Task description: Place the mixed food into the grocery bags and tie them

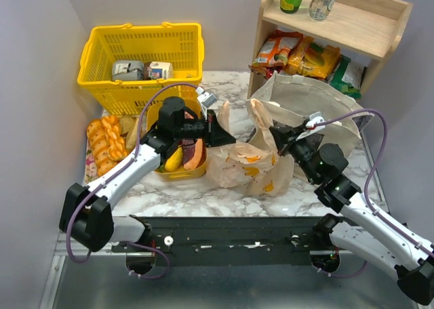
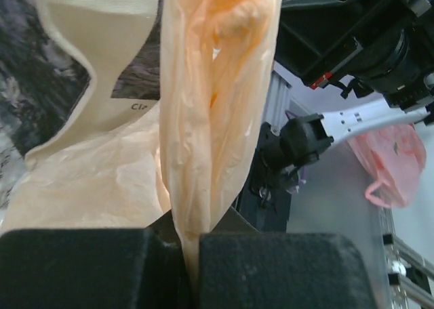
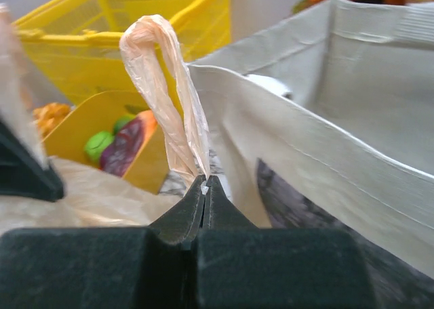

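The peach plastic bag [image 1: 247,165] with yellow fruit prints sits mid-table. My left gripper [image 1: 220,134] is shut on one of its handles [image 2: 213,106] at the bag's left. My right gripper [image 1: 273,134] is shut on the other handle loop [image 3: 166,92], its tips pinching the loop's base. The beige canvas tote [image 1: 319,109] stands behind the right gripper and shows in the right wrist view [image 3: 325,119]. Mixed food, a yellow piece, an eggplant and a red-brown slice, lies in a yellow tray [image 1: 178,173] under my left arm; a lime [image 3: 98,146] and the eggplant [image 3: 125,146] show there.
A yellow shopping basket [image 1: 142,58] with packets stands back left. Braided bread loaves [image 1: 105,143] lie at the left. A wooden shelf [image 1: 339,24] with snack packets and bottles is back right.
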### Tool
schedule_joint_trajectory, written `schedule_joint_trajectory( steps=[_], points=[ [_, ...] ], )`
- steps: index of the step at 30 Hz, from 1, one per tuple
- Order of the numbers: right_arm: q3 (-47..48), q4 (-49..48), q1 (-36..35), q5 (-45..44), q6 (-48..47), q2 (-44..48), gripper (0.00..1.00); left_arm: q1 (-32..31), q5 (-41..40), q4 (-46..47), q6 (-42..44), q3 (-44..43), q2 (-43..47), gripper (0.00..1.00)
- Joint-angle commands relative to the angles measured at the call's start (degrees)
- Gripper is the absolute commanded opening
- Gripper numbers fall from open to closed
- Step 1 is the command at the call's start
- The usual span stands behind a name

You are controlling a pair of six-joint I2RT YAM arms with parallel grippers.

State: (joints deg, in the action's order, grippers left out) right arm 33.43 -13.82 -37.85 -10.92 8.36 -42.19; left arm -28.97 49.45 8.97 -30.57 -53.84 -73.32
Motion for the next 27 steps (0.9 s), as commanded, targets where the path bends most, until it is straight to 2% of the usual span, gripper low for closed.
schedule_joint_trajectory(
  steps=[1, 6, 12, 13, 14, 17, 19, 20, 27],
  points=[
    [-0.38, -7.09, -0.12, 13.46, -1.51, 0.00, 0.01, -0.91, 5.13, -7.90, 3.58, -6.69, -6.91, 0.00],
    [-1.44, -8.15, -0.21, 16.18, -2.21, 1.33, 0.01, -1.61, 4.17, -17.74, 8.32, -11.80, -12.10, 0.00],
    [1.02, -3.23, -0.21, 20.14, -3.70, -2.01, 0.01, -3.11, 3.81, -25.49, 16.50, -16.91, -15.10, 0.00],
    [1.63, -2.18, -0.21, 20.41, -4.14, -2.88, 0.01, -3.20, 3.64, -25.58, 17.03, -16.65, -14.84, 0.04],
    [2.33, -0.61, -0.21, 20.67, -4.23, -3.85, 0.01, -3.20, 3.63, -25.67, 18.51, -16.47, -14.66, 0.15],
    [2.69, 0.20, -0.21, 21.20, -4.40, -4.56, 0.01, -3.11, 2.67, -25.85, 20.45, -15.15, -12.82, 0.34],
    [3.22, 0.81, -0.21, 21.11, -4.67, -4.91, 0.01, -3.11, 2.41, -26.28, 21.77, -14.45, -11.76, 0.40],
    [3.31, 0.99, -0.21, 21.20, -4.76, -4.91, 0.01, -3.11, 2.32, -26.37, 22.04, -14.36, -11.59, 0.47],
    [5.24, 3.63, -0.21, 22.78, -6.60, -6.76, 0.01, -3.11, 3.72, -28.83, 25.38, -14.01, -10.53, 0.64]
  ],
)
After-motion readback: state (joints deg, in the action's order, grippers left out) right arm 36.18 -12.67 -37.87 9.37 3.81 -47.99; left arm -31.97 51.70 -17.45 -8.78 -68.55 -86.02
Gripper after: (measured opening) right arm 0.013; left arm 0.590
